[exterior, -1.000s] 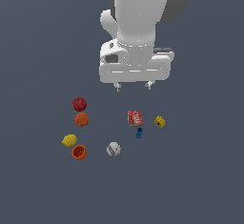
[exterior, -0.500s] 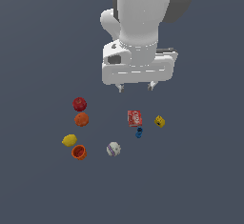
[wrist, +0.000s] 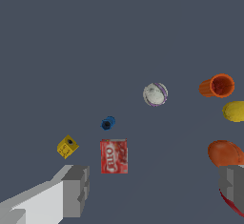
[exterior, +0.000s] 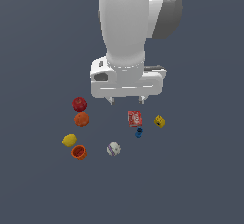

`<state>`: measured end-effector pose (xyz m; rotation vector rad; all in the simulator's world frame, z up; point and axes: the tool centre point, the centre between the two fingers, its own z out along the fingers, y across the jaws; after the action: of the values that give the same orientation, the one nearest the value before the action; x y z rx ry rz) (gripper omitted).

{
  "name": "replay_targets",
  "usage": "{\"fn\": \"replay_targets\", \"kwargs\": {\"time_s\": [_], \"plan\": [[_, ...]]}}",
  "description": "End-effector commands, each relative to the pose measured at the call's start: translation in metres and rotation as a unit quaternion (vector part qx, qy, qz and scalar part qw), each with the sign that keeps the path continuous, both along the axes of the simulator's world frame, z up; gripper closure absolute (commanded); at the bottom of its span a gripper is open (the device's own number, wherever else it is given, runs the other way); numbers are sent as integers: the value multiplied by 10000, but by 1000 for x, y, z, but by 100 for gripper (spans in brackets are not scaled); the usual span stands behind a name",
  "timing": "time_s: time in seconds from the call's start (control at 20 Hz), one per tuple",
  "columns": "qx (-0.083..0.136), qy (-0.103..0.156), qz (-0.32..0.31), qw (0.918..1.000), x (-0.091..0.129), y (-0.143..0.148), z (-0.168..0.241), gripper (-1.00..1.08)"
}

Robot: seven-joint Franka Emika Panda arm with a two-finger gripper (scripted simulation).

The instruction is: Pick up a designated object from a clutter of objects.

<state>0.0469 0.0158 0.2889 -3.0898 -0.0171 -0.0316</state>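
The designated object, a small orange-red cup (exterior: 79,152) (wrist: 217,86), lies on its side on the grey floor with its hollow inside showing. It sits at the near left of the clutter in the exterior view, beside a yellow lemon (exterior: 69,140) (wrist: 234,111). My gripper (exterior: 127,101) (wrist: 155,187) hangs open and empty above the clutter, over the ground just behind the red box (exterior: 135,118) (wrist: 114,156). It is well apart from the cup. Both fingers (wrist: 76,189) show in the wrist view.
Scattered around are a dark red apple (exterior: 79,104), an orange (exterior: 81,119) (wrist: 224,152), a white baseball (exterior: 113,148) (wrist: 155,94), a small blue piece (exterior: 139,133) (wrist: 108,123) and a yellow die (exterior: 160,121) (wrist: 67,147).
The gripper has come lower toward the clutter and shifted slightly to the exterior view's left. It stays open. None of the objects has moved.
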Motion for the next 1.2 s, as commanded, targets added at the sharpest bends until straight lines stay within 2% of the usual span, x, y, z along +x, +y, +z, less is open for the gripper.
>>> {"fn": "replay_targets", "kwargs": {"time_s": [0.0,0.6,0.9,1.15], "plan": [[2,9,-79,10000,12,-13,-12,-92],[-69,56,-539,9985,70,-106,-100,-92],[-145,85,-730,9972,85,-152,-147,-92],[-200,105,-830,9963,90,-180,-177,-92]]}}
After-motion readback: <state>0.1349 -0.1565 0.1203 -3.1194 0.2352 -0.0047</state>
